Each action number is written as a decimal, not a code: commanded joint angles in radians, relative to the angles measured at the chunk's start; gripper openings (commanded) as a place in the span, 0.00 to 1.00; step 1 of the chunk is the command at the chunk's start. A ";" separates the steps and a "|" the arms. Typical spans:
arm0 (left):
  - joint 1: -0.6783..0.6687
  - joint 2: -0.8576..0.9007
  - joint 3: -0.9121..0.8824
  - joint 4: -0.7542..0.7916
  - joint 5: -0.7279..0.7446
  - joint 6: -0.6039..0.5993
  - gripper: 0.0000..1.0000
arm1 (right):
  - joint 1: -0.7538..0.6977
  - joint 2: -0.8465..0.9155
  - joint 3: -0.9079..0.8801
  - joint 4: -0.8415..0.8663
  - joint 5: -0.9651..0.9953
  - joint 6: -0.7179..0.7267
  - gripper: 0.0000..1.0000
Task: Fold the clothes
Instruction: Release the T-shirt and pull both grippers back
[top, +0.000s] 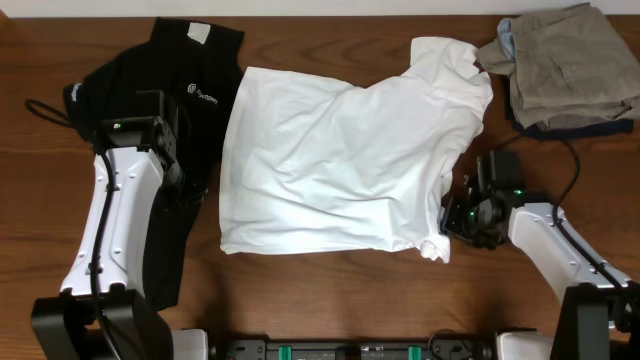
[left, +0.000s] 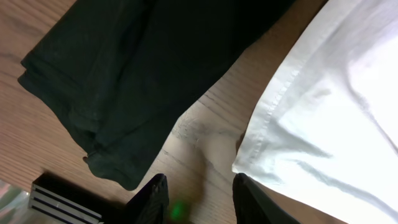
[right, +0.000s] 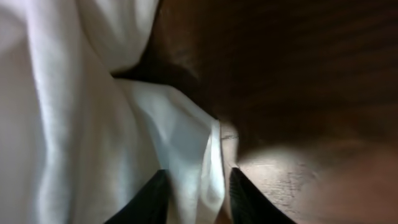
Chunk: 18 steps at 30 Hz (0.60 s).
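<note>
A: Left gripper (left: 200, 186)?
B: Released, hovering over bare table (left: 205, 140) between black shirt (left: 143, 74) and white T-shirt (left: 323, 124) hem.
A: Right gripper (right: 198, 180)?
B: Part open around white T-shirt fabric at near right corner.
A: Layout?
B: Lying side by side, black leftward.

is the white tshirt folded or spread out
Spread: the large white short-sleeved T-shirt lies open across the brown wooden table, body unfolded, sleeves rumpled.

Worktop (top: 330, 295): dark brown wood, visible grain.
Garment stack (top: 570, 65): upper right corner of the overhead view, resting on the worktop.
Top layer: khaki, crumpled.
Lower layer: navy, showing along the bottom edge.
Left edge: pale blue fabric.
</note>
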 joint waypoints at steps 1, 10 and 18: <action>0.003 -0.014 -0.003 -0.002 -0.018 -0.009 0.36 | -0.002 0.003 -0.022 0.021 -0.032 0.014 0.37; 0.003 -0.014 -0.003 -0.002 -0.018 -0.009 0.36 | 0.012 0.003 -0.046 0.040 -0.042 0.010 0.33; 0.003 -0.014 -0.003 0.005 -0.018 -0.009 0.36 | 0.025 -0.001 -0.045 0.035 -0.041 0.036 0.01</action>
